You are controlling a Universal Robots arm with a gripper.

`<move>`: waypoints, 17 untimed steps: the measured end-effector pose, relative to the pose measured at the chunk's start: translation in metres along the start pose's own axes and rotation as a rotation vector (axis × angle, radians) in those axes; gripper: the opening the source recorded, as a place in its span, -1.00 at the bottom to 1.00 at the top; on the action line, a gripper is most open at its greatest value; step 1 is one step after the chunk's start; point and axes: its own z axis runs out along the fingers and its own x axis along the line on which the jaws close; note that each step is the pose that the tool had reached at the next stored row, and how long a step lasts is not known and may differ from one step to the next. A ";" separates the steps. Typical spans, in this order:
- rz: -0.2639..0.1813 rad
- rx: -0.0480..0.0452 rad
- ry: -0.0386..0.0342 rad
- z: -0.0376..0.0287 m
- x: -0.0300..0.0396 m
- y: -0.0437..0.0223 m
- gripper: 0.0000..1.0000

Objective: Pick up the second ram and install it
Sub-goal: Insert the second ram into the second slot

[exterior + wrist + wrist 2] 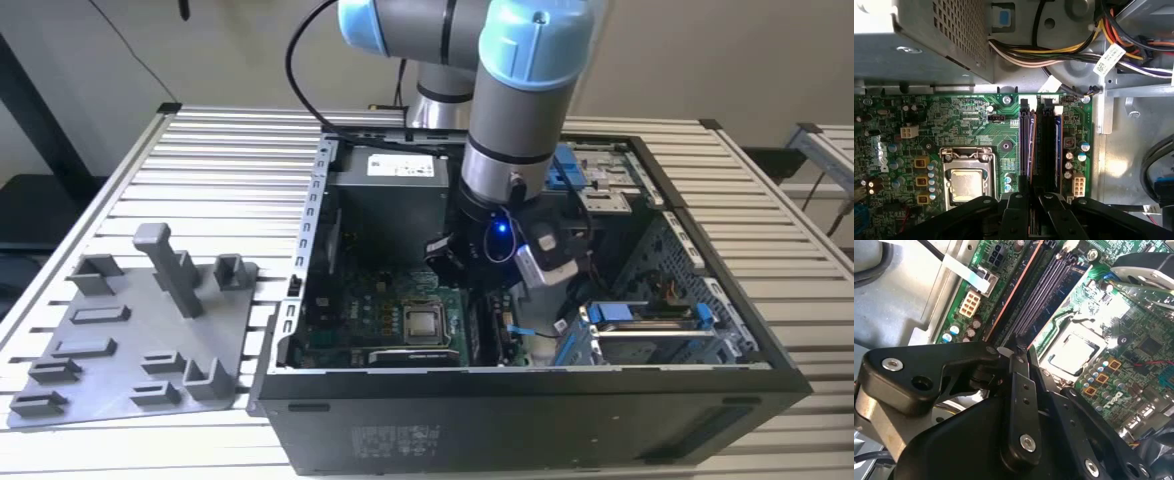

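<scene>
So the big open PC case (534, 420) is lying on the slatted table (200, 150), with the grey plastic parts tray (120, 340) just beside it on the exterior view's left. The arm (521, 130) reaches straight down inside, over the green motherboard (974, 110). The silver processor (968, 184) sits in its socket, and the long memory slots (1025, 145) run right next to it.

In both wrist views the gripper (1030, 200) is over the end of those slots, jaws drawn nearly together with just a sliver between them. As far as I can tell, the slim dark strip running out from that sliver is the second ram (1046, 150), pinched edge-on and lined up along a slot. I can't say whether it's touching the slot or hanging just above it.

Handling-wise: I'd guess it's very light and fairly stiff along its length, but thin, so twisting or a crooked push could hurt it or the slot. The flat faces are smooth and probably a bit slippery. Best hold looks like the flat sides near the top edge, around mid-length, well away from the contact edge
</scene>
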 end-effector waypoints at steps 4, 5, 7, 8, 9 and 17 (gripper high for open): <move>0.000 0.0003 0.0001 -0.0017 -0.0001 -0.0001 -0.72; 0.000 0.0003 0.0000 -0.0017 -0.0002 -0.0001 -0.72; 0.000 0.0002 0.0000 -0.0017 -0.0007 -0.0002 -0.72; 0.000 0.0005 0.0001 -0.0018 -0.0008 -0.0004 -0.72; 0.000 0.0005 0.0001 -0.0017 -0.0010 -0.0006 -0.72; 0.000 0.0004 0.0001 -0.0017 -0.0029 -0.0006 -0.72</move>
